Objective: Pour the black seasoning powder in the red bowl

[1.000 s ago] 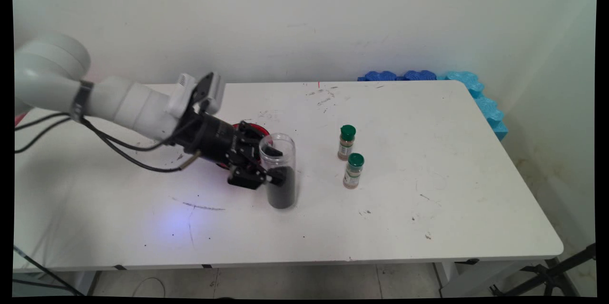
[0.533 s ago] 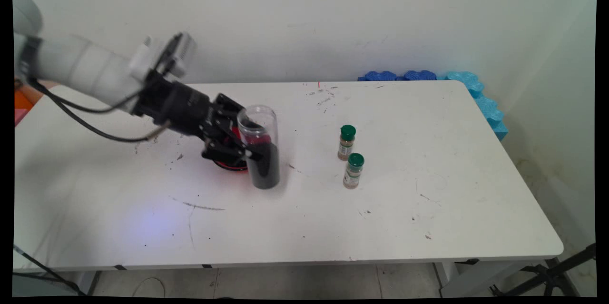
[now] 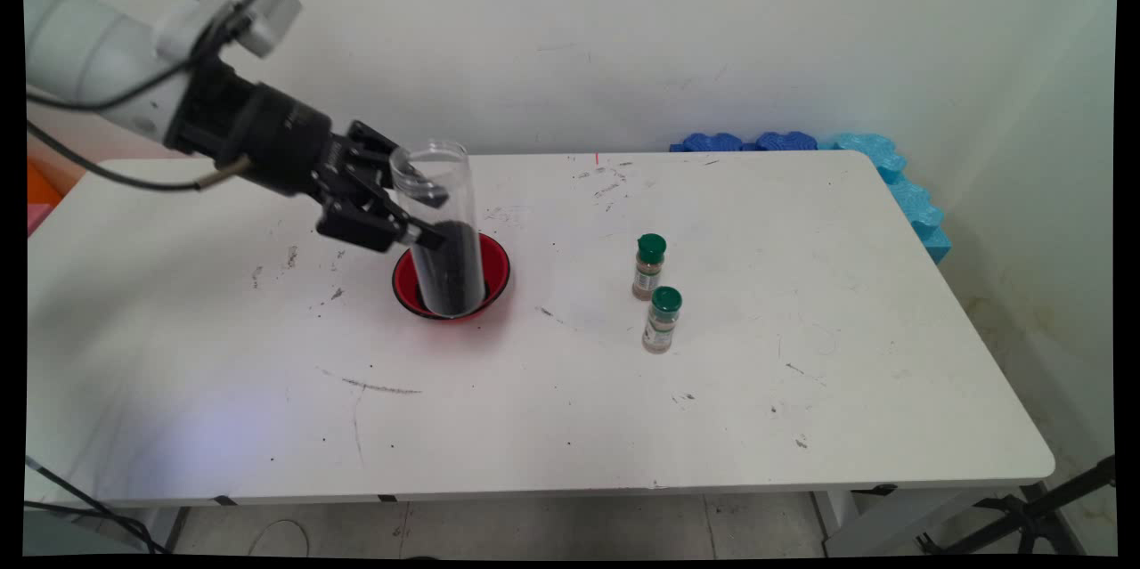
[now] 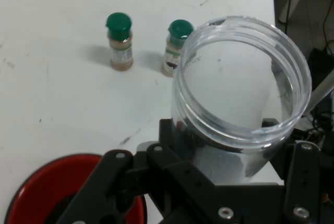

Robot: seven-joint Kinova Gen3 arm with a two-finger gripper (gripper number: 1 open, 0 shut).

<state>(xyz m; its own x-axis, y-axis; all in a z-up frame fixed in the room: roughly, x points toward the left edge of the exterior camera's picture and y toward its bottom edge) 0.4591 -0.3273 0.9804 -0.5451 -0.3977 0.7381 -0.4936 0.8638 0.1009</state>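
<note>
A tall clear plastic jar (image 3: 443,226), open at the top and half full of a dark powder, hangs upright in the air with my gripper (image 3: 427,217) shut on its middle. Directly behind and below it sits a red bowl (image 3: 494,282) on the white table (image 3: 802,329). In the hand view the jar's open mouth (image 4: 242,78) fills the middle, my black linkage wraps its lower part, and the red bowl (image 4: 47,187) shows at the lower left. Two small spice bottles with green caps (image 3: 649,266) (image 3: 662,320) stand to the right, seen also in the hand view as spice bottles (image 4: 120,41) (image 4: 176,46).
Blue foam pieces (image 3: 802,143) lie along the table's far right edge and corner. Black cables (image 3: 107,177) trail from the arm at the left. Dark scuff marks (image 3: 374,386) streak the table's front left.
The gripper has lifted the jar off the table and carried it up and to the left, still in front of the red bowl. The bowl is now less hidden.
</note>
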